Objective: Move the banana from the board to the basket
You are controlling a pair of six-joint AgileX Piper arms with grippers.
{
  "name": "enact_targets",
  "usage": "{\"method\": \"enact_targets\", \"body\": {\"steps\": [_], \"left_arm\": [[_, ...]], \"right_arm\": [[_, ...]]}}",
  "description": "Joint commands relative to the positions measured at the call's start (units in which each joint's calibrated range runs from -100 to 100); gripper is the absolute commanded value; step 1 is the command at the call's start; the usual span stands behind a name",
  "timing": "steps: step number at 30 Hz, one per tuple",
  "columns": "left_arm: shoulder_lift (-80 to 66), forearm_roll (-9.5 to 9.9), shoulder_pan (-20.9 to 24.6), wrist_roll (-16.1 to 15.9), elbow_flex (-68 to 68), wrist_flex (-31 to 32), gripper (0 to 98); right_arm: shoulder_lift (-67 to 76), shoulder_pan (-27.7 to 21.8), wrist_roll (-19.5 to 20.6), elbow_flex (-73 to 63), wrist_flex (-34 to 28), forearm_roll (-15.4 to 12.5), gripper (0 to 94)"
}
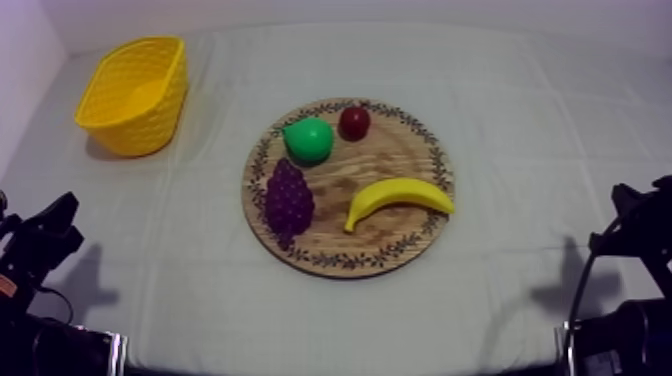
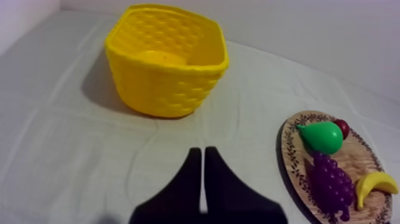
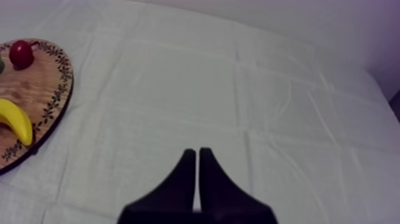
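- Centrally on the grey-white cloth (image 1: 520,100) lies the round wooden board (image 1: 395,150), and all four toy fruits rest on it.
- The banana (image 1: 395,198) lies flat on the board's near right part as the top view shows it. It curves along that side, and its outer end reaches the patterned rim.
- The bunch of grapes (image 1: 288,198) sits on the board's near left part, apart from the banana with bare wood between them.
- The pear (image 1: 308,140) is on the board's far left part, just beyond the grapes.
- The small red fruit (image 1: 354,122) stands just beside the pear, at the board's far edge.
- The yellow basket (image 1: 140,125) stands upright on the cloth, well apart from the board, off beyond its far left side. Nothing can be seen inside it.
- The left gripper (image 2: 202,152) is over bare cloth to the left of the board, clear of its rim and short of the basket. Its fingers lie together as a narrow wedge, closed on nothing.
- The right gripper (image 3: 197,152) is over bare cloth to the right of the board, well apart from the banana. Its fingers are likewise pressed together and grip nothing.
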State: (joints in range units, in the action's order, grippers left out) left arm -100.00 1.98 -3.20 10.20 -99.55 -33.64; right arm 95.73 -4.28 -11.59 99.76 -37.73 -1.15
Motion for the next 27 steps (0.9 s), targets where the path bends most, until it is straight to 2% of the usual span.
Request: {"method": "enact_targets", "body": {"steps": [1,8,19,23,27], "left_arm": [[0.0,-0.01,0.0,0.0,0.0,0.0,0.1],[0.0,-0.01,0.0,1.3,0.0,0.0,0.1],[0.0,-0.05,-1.4,-0.3,0.6,1.7,0.1],[2.2,0.12,-2.9,-1.6,5.0,2.0,0.1],[8.8,1.33,-4.9,-2.2,13.1,2.1,0.1]], "right_arm": [[0.0,0.0,0.1,0.0,0.0,0.0,0.3],[0.0,0.0,0.1,0.0,0.0,0.0,0.3],[0.0,0.0,0.1,0.0,0.0,0.0,0.3],[0.0,0.0,0.1,0.0,0.0,0.0,0.3],[0.0,0.0,0.1,0.0,0.0,0.0,0.3]]}}
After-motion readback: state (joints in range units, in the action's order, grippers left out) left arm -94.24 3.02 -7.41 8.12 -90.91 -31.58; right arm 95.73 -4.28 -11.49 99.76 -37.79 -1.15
